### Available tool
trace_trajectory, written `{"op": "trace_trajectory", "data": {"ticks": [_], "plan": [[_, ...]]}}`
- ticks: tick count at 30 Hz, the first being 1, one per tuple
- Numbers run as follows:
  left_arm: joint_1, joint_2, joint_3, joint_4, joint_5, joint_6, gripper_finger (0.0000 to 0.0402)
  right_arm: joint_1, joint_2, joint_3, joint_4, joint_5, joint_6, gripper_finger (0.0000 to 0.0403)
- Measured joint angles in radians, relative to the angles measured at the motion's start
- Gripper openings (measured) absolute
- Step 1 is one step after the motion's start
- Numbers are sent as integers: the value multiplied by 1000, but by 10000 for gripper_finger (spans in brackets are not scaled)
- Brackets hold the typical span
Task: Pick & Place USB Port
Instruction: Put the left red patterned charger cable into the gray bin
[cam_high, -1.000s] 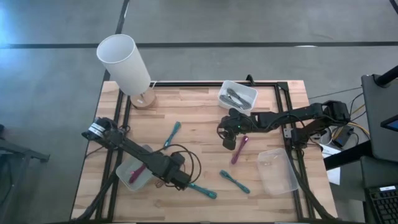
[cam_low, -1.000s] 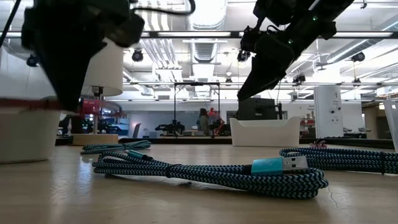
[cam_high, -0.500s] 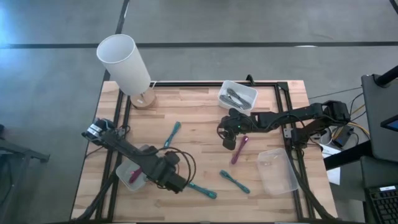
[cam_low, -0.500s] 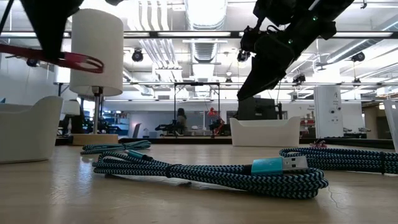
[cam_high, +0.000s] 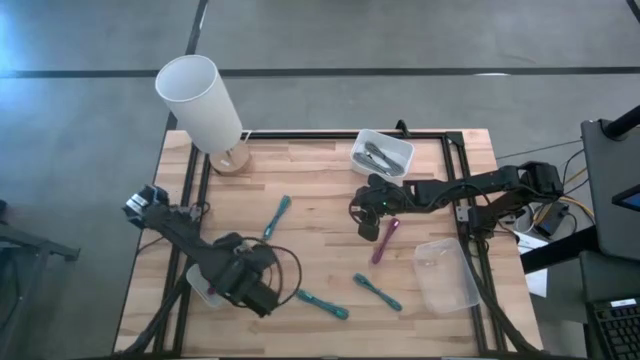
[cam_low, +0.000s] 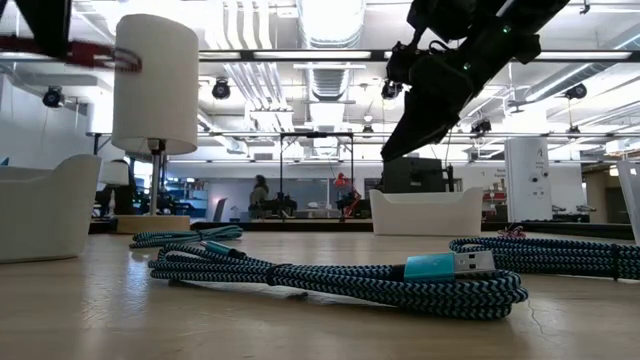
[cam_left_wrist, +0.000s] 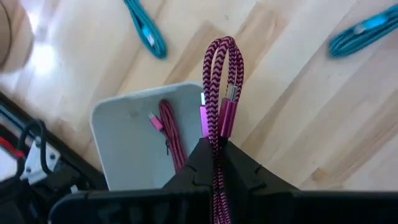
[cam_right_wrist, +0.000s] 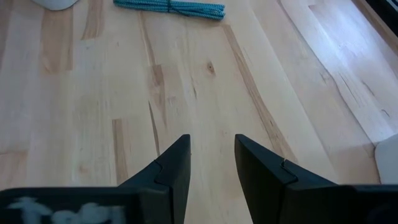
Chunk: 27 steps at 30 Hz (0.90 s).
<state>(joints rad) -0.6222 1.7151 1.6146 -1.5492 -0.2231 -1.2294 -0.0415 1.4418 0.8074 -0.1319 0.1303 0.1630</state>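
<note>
- Above the white bin (cam_left_wrist: 134, 146) at the table's (cam_high: 320, 190) near-left corner, the left end effector (cam_left_wrist: 214, 152) is clenched on a folded magenta USB cable (cam_left_wrist: 219, 93); another magenta cable (cam_left_wrist: 169, 134) lies inside the bin.
- Nearby, teal cables (cam_high: 322, 303) lie on the wood.
- Mid-table, the right end effector (cam_right_wrist: 211, 162) hangs with fingers parted, grasping nothing, beside a purple cable (cam_high: 386, 240).
- Farther back stands a lamp (cam_high: 200, 100).
</note>
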Motion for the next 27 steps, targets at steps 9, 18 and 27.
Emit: {"op": "trace_trajectory", "data": {"ticks": [9, 18, 27], "plan": [[-14, -74, -199, 28, 84, -44, 9, 0, 0, 0, 9, 0, -5, 118], [-13, -158, -503, 319, 179, -108, 9, 0, 0, 0, 16, 0, -6, 118], [5, -221, -713, 448, 175, -155, 9, 0, 0, 0, 19, 0, -6, 118]]}}
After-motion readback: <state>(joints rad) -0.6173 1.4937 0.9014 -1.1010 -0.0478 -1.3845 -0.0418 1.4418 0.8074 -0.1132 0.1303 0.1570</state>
